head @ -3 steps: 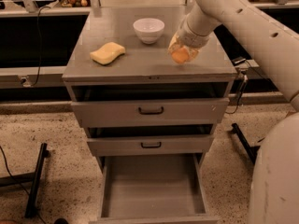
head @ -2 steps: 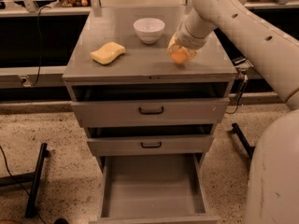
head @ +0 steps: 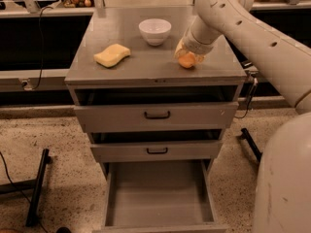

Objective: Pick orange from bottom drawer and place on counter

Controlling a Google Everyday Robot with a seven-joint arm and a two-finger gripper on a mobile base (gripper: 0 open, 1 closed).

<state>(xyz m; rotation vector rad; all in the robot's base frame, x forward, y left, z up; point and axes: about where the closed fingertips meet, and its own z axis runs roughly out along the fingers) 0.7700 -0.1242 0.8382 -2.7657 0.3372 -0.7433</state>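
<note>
The orange [head: 186, 61] is at the right side of the counter [head: 146, 66], touching or just above its surface. My gripper [head: 186, 56] comes down on it from the upper right and is opening around the orange, with its fingers on either side. The bottom drawer [head: 158, 198] is pulled out wide and its inside shows nothing in it.
A white bowl [head: 154, 31] stands at the back middle of the counter. A yellow wavy sponge [head: 112, 55] lies at its left. The two upper drawers are pulled out slightly. A black stand leg [head: 36, 188] lies on the floor at the left.
My gripper has shifted slightly left and lower with the orange, closer to the counter top. Nothing else has moved.
</note>
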